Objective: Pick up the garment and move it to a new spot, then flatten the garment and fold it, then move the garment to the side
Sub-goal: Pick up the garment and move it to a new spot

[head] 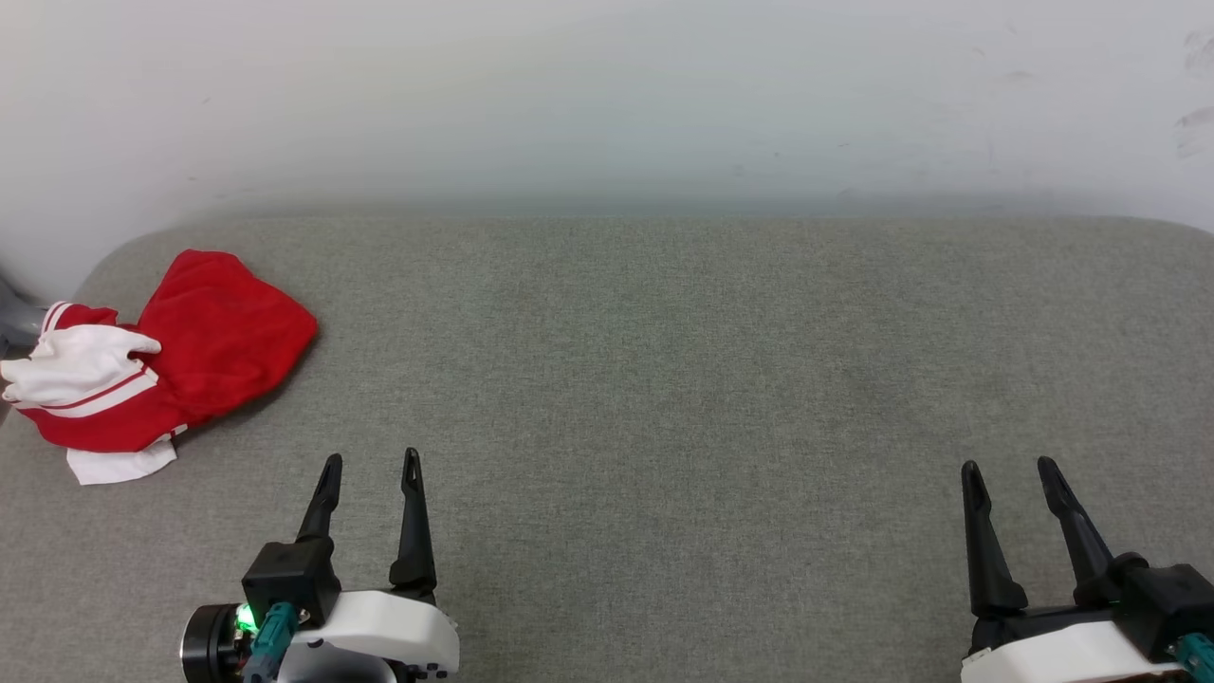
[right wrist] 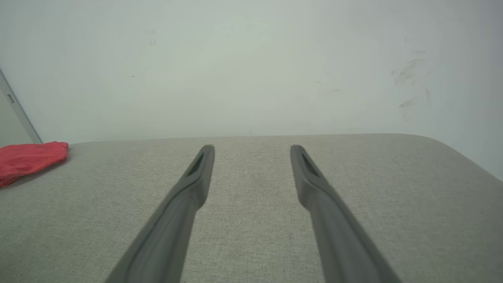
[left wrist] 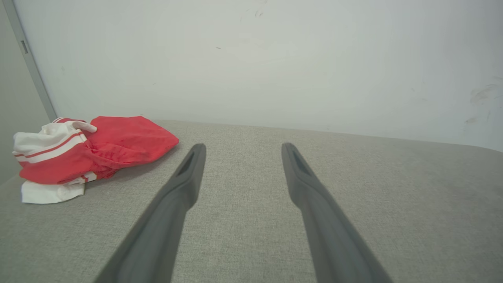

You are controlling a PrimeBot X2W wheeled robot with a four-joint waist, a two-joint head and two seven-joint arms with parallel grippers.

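Garment [head: 218,341], head view: it lies crumpled in a heap at the far left corner of the grey padded surface [head: 664,379]. The red body is uppermost, a white sleeve with red-striped trim is bunched on the heap's left, and a white flap shows at its near edge. The left gripper [head: 371,463] is over the near left part of the surface, fingers spread wide with nothing between them. The garment lies ahead of it and to its left, apart from it. The right gripper [head: 1008,467] is over the near right part of the surface, equally wide and empty, well apart from the garment. A pale wall [head: 607,95] rises behind the surface's far edge.

Left wrist view: the garment [left wrist: 118,143] sits left of the left finger, near it but not touching. This lower angle adds the heap's height, the sleeve stripes in profile, and a grey strip [left wrist: 31,67] slanting up the wall beyond the surface's left corner. No print is legible.

Right wrist view: the frame's left edge cuts the garment [right wrist: 27,159], so just its red end is seen, far left of the spread, empty fingers. This view adds dark scuff marks [right wrist: 408,78] on the wall above the surface's far right corner.
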